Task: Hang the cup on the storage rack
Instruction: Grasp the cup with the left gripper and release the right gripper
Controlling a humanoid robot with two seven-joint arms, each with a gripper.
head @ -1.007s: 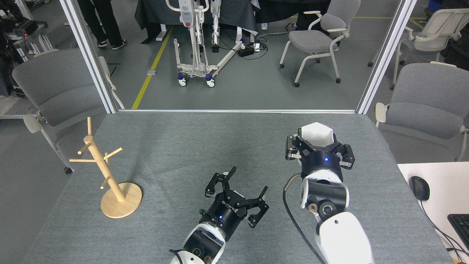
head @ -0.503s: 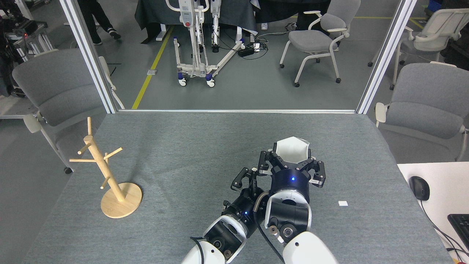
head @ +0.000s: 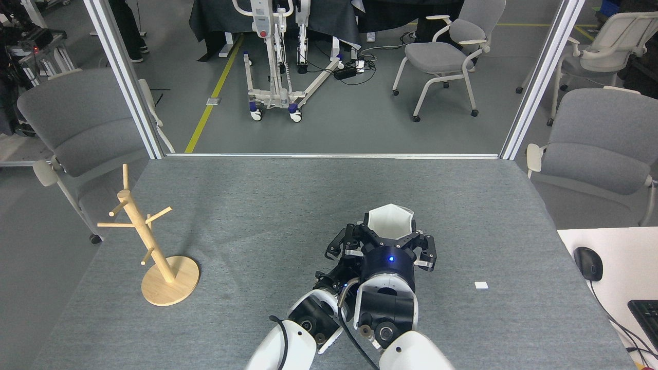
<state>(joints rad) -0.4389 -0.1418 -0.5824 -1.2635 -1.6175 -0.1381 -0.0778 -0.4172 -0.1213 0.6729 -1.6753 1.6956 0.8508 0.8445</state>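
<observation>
The white faceted cup is held up over the middle of the grey table, mouth facing up toward me. My right gripper is shut on it from the near side, one black finger on each side of its wall; the handle is hidden. My left gripper sits tight against the right wrist on its left. It is mostly covered, so its jaws cannot be read. The storage rack, a light wooden post with thin pegs on a round disc base, stands far to the left near the table's left edge.
A small white scrap lies on the grey table to the right of my arms. A white desk at the right holds a mouse and a keyboard. Grey chairs flank the table.
My right gripper has carried the cup left and toward me, from the table's right side to its middle. My left gripper has moved right, up against the right wrist. The rack has not moved.
</observation>
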